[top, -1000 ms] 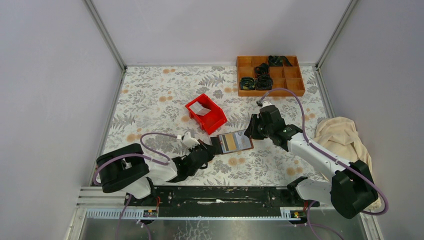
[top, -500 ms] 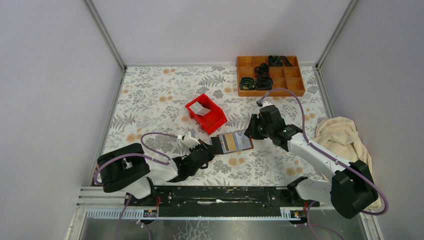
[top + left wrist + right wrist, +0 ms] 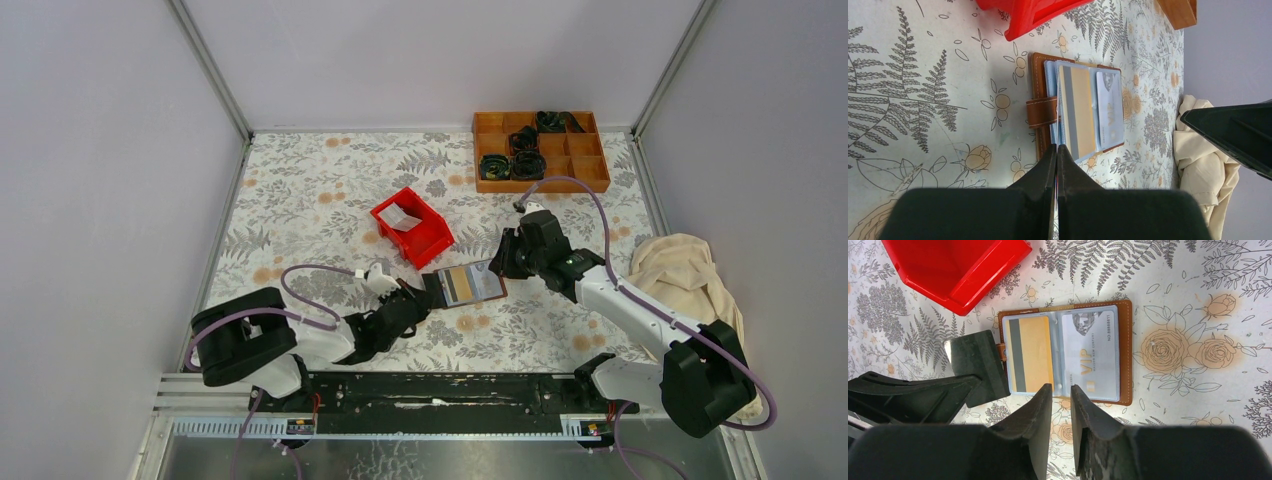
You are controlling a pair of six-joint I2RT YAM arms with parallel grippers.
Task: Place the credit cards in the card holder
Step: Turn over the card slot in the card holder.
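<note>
Top external view: the brown card holder (image 3: 470,285) is seen lying open and flat on the floral table (image 3: 320,190), between the two tools. A gold-tan credit card (image 3: 1030,360) is kept in the clear sleeve nearer the left tool (image 3: 425,292), and a white credit card (image 3: 1090,352) marked VIP in the other sleeve. The left tool's jaws are pressed together, with the tips pinching a black card at the holder's edge beside the snap strap (image 3: 1043,112). The right tool (image 3: 497,262) is poised at the holder's right end, its jaws slightly apart with nothing between them. A red plastic bin (image 3: 430,240) is placed just beyond the holder's far left corner, with a white flat piece (image 3: 403,218) lying in it. An orange wooden compartment tray (image 3: 585,150) holding black coiled items (image 3: 510,160) is set well apart at the far right. A cream cloth (image 3: 685,275) is bunched at the table's right edge.
</note>
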